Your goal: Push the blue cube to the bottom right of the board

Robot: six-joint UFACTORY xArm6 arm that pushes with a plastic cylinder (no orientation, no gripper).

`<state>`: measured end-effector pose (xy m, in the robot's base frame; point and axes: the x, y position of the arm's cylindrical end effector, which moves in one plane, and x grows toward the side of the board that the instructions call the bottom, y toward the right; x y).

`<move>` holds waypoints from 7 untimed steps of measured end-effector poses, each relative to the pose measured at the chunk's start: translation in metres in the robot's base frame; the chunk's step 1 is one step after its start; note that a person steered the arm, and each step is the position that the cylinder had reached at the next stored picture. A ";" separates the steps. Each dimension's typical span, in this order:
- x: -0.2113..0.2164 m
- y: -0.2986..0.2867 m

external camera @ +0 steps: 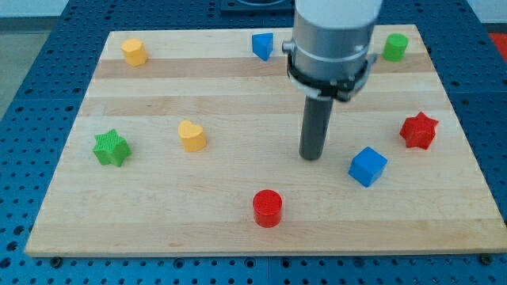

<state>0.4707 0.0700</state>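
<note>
The blue cube [367, 166] lies on the wooden board [238, 229], right of centre and in the lower half. My tip [310, 157] rests on the board just left of the cube, slightly above its level, with a small gap between them. The rod rises from the tip to the grey arm body at the view's top.
A red star [418, 131] lies right of and above the cube. A red cylinder [267, 208] is at bottom centre. A yellow heart [191, 135] and green star [110, 148] are at left. A yellow block [134, 51], blue block [262, 45] and green block [395, 47] line the top.
</note>
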 end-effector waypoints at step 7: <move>0.081 0.138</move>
<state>0.5517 0.2076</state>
